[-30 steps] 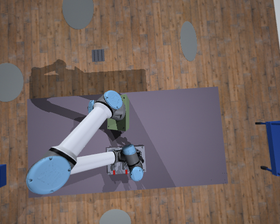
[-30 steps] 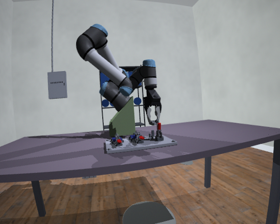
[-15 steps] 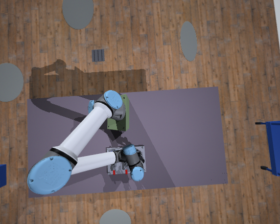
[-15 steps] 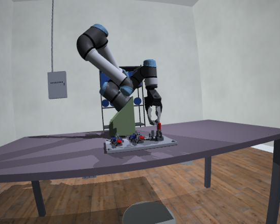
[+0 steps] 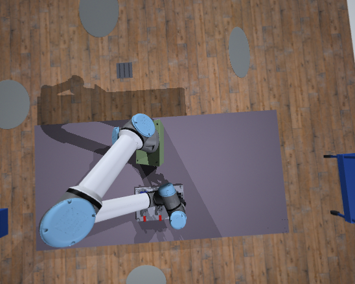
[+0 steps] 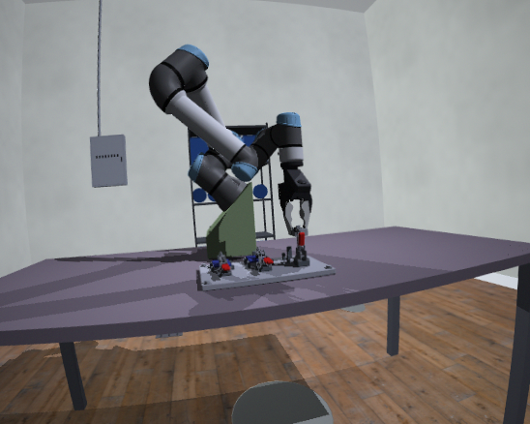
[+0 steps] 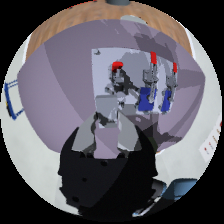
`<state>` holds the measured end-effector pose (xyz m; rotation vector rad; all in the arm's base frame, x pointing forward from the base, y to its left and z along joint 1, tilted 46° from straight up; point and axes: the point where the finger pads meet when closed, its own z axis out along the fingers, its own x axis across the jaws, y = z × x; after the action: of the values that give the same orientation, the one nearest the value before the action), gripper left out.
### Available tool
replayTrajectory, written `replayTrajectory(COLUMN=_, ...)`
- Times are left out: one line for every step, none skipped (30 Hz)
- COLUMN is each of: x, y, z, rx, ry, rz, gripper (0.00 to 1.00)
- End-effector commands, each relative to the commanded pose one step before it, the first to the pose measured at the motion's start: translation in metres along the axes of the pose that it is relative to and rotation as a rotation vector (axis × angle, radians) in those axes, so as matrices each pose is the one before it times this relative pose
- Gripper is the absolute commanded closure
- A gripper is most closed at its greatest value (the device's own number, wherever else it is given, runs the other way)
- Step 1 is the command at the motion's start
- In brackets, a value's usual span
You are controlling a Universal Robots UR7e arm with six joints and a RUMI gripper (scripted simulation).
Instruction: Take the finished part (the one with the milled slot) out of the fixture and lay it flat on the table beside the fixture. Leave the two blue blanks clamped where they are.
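Note:
The grey fixture plate [image 6: 265,273] lies on the purple table and also shows in the wrist view [image 7: 135,75]; the arm partly hides it in the top view [image 5: 159,205]. Two blue blanks [image 7: 145,99] [image 7: 166,102] sit under clamps with red handles. The third clamp's red handle [image 6: 301,238] stands upright at the plate's right end. My gripper [image 6: 297,224] hangs just above that station. In the wrist view the gripper [image 7: 112,122] is shut on a grey block, the finished part [image 7: 106,107], held above the plate. Its slot is too small to make out.
The green robot pedestal [image 6: 231,225] stands just behind the fixture. A shelf rack with blue discs [image 6: 260,191] is behind the table. A blue cart [image 5: 352,186] stands off the table's right end. Bare table top lies to the right of the plate [image 5: 234,181].

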<state>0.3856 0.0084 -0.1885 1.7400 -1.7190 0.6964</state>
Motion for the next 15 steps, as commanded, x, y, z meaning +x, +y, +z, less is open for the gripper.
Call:
replayTrajectory(x=-0.0087, y=-0.00045, z=-0.0004, rx=0.00085, ry=-0.00005, rz=0.00048, gripper=1.0)
replayTrajectory(x=-0.0021, y=-0.00001, z=0.0, rx=0.0, ry=-0.00001, rz=0.0, gripper=1.0)
replayTrajectory(x=-0.00215, y=0.0, z=0.0, rx=0.0, ry=0.0, rz=0.0, gripper=1.0)
replayTrajectory(x=-0.0022, y=0.0, z=0.0, rx=0.0, ry=0.0, rz=0.0, gripper=1.0)
replayTrajectory(x=-0.00224, y=0.0, z=0.0, rx=0.0, ry=0.0, rz=0.0, gripper=1.0)
replayTrajectory(x=-0.00228, y=0.0, z=0.0, rx=0.0, ry=0.0, rz=0.0, gripper=1.0)
replayTrajectory(x=-0.00232, y=-0.00001, z=0.0, rx=0.0, ry=0.0, rz=0.0, gripper=1.0)
replayTrajectory(x=-0.00235, y=0.0, z=0.0, rx=0.0, ry=0.0, rz=0.0, gripper=1.0)
replayTrajectory(x=-0.00238, y=-0.00001, z=0.0, rx=0.0, ry=0.0, rz=0.0, gripper=1.0)
replayTrajectory(x=-0.0024, y=0.0, z=0.0, rx=0.0, ry=0.00001, rz=0.0, gripper=1.0)
replayTrajectory(x=-0.00242, y=-0.00001, z=0.0, rx=0.0, ry=-0.00001, rz=0.0, gripper=1.0)
replayTrajectory(x=-0.00243, y=0.0, z=0.0, rx=0.0, ry=0.00001, rz=0.0, gripper=1.0)
replayTrajectory(x=-0.00244, y=-0.00001, z=0.0, rx=0.0, ry=-0.00001, rz=0.0, gripper=1.0)
replayTrajectory(x=0.0, y=0.0, z=0.0, rx=0.0, ry=0.0, rz=0.0, gripper=1.0)
replayTrajectory(x=0.0, y=0.0, z=0.0, rx=0.0, ry=0.0, rz=0.0, gripper=1.0)
